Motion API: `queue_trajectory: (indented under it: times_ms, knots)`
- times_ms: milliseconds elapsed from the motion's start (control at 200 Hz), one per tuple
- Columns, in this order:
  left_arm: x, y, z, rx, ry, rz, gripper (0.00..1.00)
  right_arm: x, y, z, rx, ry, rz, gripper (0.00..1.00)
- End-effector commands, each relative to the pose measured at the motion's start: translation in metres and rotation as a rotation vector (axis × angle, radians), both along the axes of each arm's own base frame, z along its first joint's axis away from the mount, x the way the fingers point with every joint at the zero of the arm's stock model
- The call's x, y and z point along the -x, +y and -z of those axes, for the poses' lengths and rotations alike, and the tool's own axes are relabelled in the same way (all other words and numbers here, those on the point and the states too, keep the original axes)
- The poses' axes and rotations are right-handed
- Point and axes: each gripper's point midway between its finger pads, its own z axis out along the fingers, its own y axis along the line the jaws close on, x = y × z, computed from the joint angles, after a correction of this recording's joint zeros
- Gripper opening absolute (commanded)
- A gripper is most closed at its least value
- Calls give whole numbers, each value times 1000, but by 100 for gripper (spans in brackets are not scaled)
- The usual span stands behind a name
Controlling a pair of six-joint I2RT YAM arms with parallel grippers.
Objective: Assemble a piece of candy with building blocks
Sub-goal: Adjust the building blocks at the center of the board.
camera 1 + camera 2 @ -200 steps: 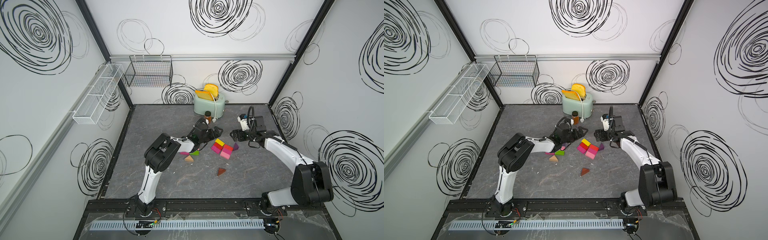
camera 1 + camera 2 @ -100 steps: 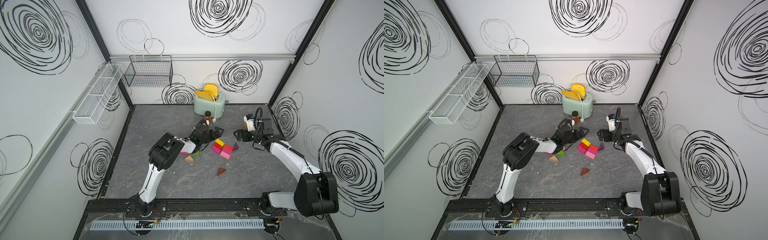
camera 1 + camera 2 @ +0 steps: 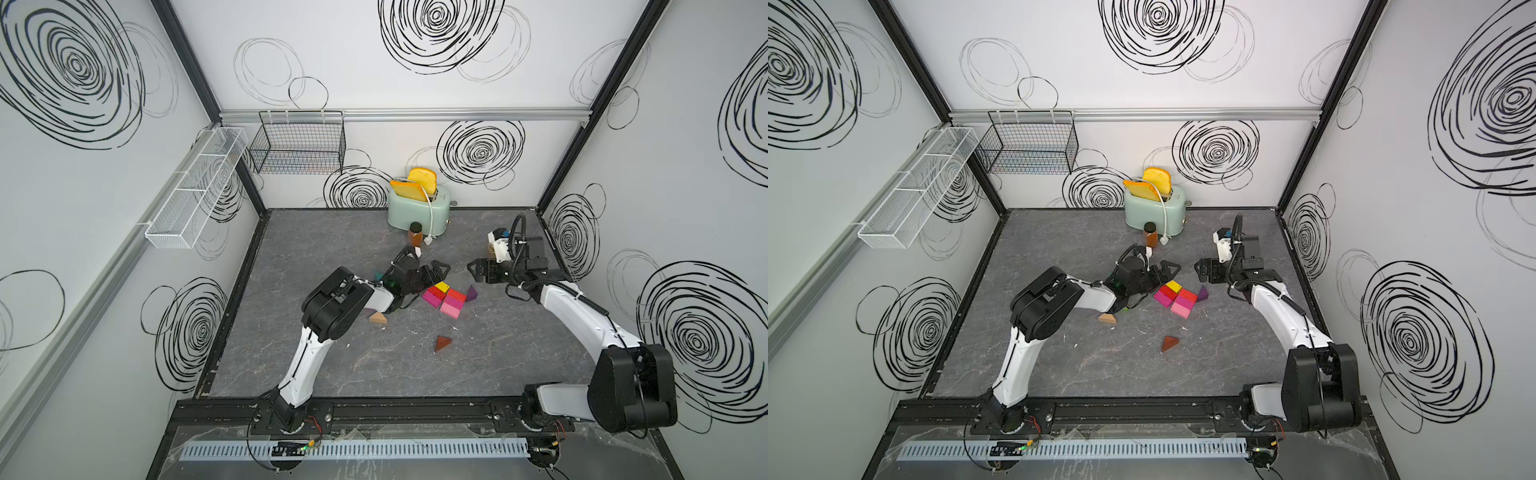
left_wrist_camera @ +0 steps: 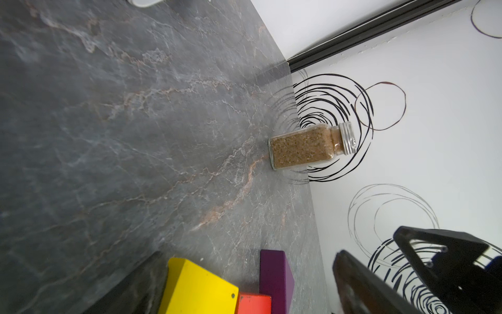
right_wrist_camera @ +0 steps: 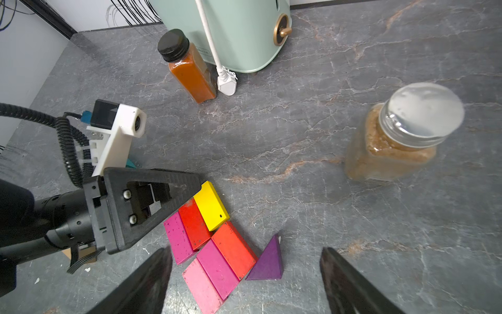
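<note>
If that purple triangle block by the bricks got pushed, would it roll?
Probably not: the purple wedge has flat faces, so it should slide. It looks rigid and small, likely light. Sloped sides might slip from a pinch.

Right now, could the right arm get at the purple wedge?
Probably yes. The right arm, jaws open, faces the purple wedge from close by, nothing between. It lies at the cluster's edge beside a red brick, other sides bare; the left arm is over the yellow brick.
</note>
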Motion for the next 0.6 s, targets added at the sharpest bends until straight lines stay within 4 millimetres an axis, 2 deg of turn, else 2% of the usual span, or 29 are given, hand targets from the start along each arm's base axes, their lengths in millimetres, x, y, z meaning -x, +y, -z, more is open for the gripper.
queue_trajectory:
  times_ms: [0,595]
  knots:
    - [4,0,-1,35,-6,-15,99,0,1,-10,-18,-35,-7,89]
    - [17,-4,1,54,9,-11,100,-1,0,-12,-21,-44,-7,89]
